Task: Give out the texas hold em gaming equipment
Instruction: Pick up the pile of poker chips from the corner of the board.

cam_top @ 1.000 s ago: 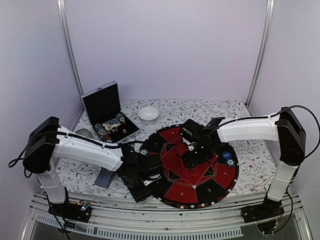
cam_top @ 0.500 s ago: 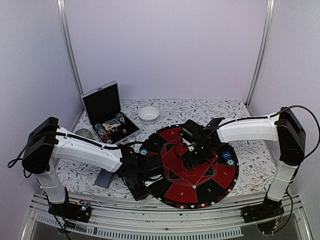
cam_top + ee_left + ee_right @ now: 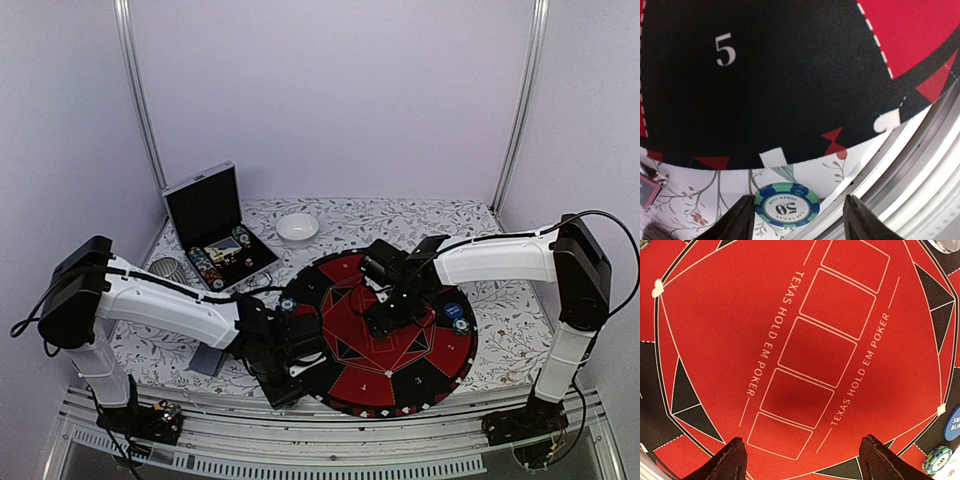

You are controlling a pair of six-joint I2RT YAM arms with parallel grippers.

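While the left arm reaches across the flowered tablecloth point(image 3: 500, 335) in the overhead view, the left claw point(image 3: 283, 368) hangs at the near-left rim of the round felt mat point(image 3: 420, 375). The right claw point(image 3: 383, 318) hangs over the mat's red middle. A blue button disc point(image 3: 453, 310) lies on the right side of the mat, with a striped chip point(image 3: 462, 325) just beside it. A second chip point(image 3: 288, 303) sits at the mat's left edge. At the far left the open silver case point(image 3: 205, 205) holds more chips, and a white bowl point(image 3: 297, 227) stands to its right. From this height I cannot tell how wide either claw stands.

At the left wrist, the left claw point(image 3: 798, 207) is spread. A green-and-blue 50 chip point(image 3: 786, 205) lies flat on the tablecloth point(image 3: 807, 162) between the fingers point(image 3: 742, 220). It sits close against the left one and clear of the right one, just off the mat point(image 3: 790, 75) rim and near the metal rail point(image 3: 920, 165).

At the right wrist, the right claw point(image 3: 804, 440) is spread wide over the mat point(image 3: 715, 340) and its row of printed card boxes, gripping nothing. The blue button disc point(image 3: 954, 422) and the striped chip point(image 3: 936, 459) lie off to the right, outside its fingers point(image 3: 880, 457).
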